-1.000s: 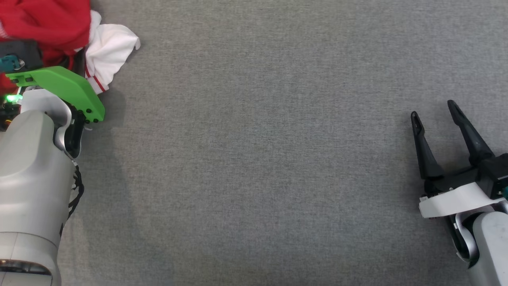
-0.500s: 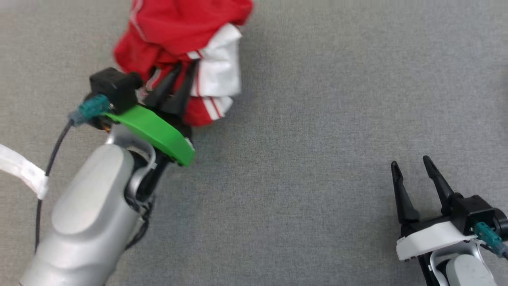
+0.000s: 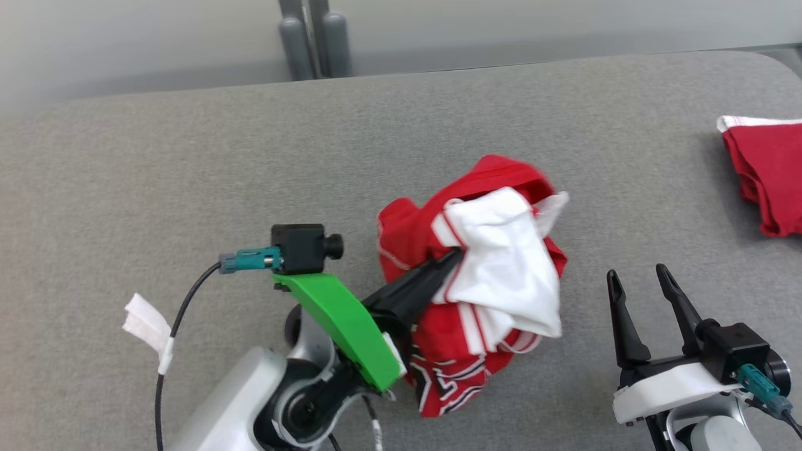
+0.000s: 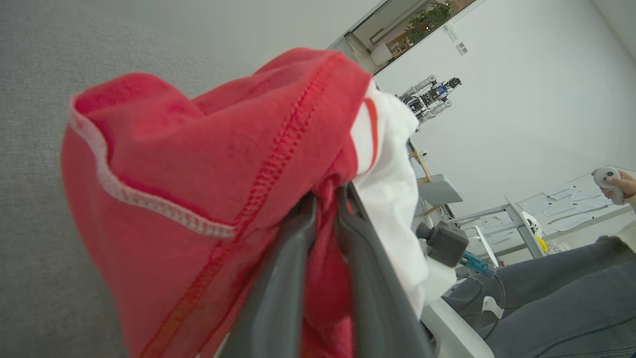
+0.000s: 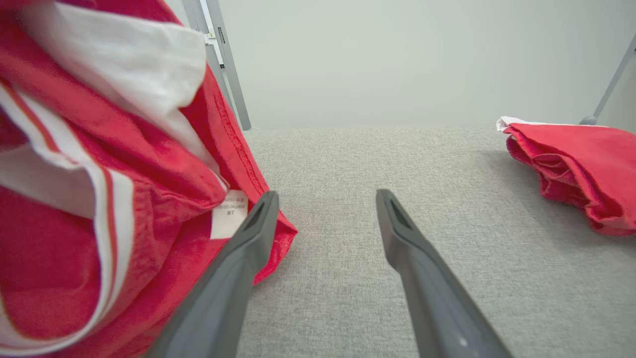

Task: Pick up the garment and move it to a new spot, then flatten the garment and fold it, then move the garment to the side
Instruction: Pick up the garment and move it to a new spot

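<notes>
The garment (image 3: 482, 282) is a bunched red and white jersey over the middle of the grey table (image 3: 188, 156). My left gripper (image 3: 448, 263) is shut on the garment, its dark fingers buried in the folds. In the left wrist view, red cloth of the garment (image 4: 198, 164) is pinched between the two fingers of the left gripper (image 4: 328, 196). My right gripper (image 3: 636, 271) stands open just right of the garment, holding nothing. In the right wrist view the right gripper (image 5: 326, 195) frames bare table, with the garment (image 5: 99, 174) hanging close on its left.
A second red garment (image 3: 767, 169) lies at the table's right edge, seen again as a red pile (image 5: 576, 164). Metal posts (image 3: 313, 37) stand behind the far edge. A standing person holds a controller (image 4: 608, 179) beyond the table.
The head camera has shifted and the table's far edge has come into view. My left gripper closed on the garment and has carried it much closer to the right gripper, which stayed open.
</notes>
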You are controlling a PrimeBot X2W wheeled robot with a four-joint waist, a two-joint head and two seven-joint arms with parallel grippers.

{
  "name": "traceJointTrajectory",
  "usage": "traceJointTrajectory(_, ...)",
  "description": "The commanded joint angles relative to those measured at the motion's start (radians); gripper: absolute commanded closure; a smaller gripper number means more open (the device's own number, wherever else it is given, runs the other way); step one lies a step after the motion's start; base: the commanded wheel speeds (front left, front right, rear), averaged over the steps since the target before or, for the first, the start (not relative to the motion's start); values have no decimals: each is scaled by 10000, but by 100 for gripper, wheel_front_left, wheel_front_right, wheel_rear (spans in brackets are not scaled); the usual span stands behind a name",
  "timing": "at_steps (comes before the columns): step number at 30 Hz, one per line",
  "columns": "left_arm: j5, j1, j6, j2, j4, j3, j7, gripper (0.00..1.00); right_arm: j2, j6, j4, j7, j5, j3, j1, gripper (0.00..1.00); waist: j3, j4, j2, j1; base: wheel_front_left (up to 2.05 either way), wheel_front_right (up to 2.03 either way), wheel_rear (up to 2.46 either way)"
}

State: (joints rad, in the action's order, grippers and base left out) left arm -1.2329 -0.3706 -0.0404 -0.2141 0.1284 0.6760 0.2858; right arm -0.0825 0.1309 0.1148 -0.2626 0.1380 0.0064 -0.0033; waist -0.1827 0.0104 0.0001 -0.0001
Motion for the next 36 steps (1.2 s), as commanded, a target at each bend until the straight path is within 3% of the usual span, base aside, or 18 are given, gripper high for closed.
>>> traceJointTrajectory(1,48,-62,-101,-204,-583,-241,-33,100,22,-5,35,-30,53,-3,127,0,52,-925,-1,1,0,0,0)
traceJointTrajectory(4,-320,-331,-107,-89,-3119,-583,-61,100,119,-4,165,-30,86,96,146,0,71,-1428,-1,1,0,0,0)
traceJointTrajectory(7,79,-710,-172,-173,-5251,-935,-806,98,170,-4,228,-30,97,142,169,0,87,-1757,-1,1,0,0,0)
traceJointTrajectory(9,618,-874,-252,-250,-6377,-1018,-1680,56,203,-4,257,-30,82,142,227,0,142,-1895,-1,1,0,0,0)
traceJointTrajectory(10,747,-904,-139,-140,-6792,-1027,-2049,0,208,-4,261,-30,78,77,278,0,189,-1909,-1,1,0,0,0)
traceJointTrajectory(15,2474,-1024,163,-390,-7375,-427,-4295,0,211,-4,232,-30,-9,-293,724,0,585,-1611,-1,1,0,0,0)
traceJointTrajectory(18,3655,-531,-407,-563,-6869,-406,-5385,0,185,-4,154,-30,-114,-492,1059,0,1043,-1259,-1,1,0,0,0)
traceJointTrajectory(20,3941,172,-764,-533,-6190,-787,-5506,0,147,-4,13,-30,-159,-654,1276,0,1357,-1000,-1,1,0,0,0)
traceJointTrajectory(22,4786,833,-1275,-834,-5300,-1309,-5509,0,103,-4,-153,-30,-200,-710,1445,0,1657,-744,-1,1,0,0,0)
traceJointTrajectory(26,6283,2697,-1919,-905,-3663,-2501,-5505,0,-49,-4,-547,-30,-301,-761,1748,0,1968,-199,-1,1,0,0,0)
traceJointTrajectory(30,7358,4485,-1683,-632,-2517,-3731,-5506,0,-161,-4,-671,-30,-403,-745,1894,0,2209,146,-1,1,0,0,0)
traceJointTrajectory(36,8223,6247,-580,-125,-2042,-5263,-5510,0,-69,-4,-591,-28,-380,-869,2062,0,2504,614,-1,1,0,0,0)
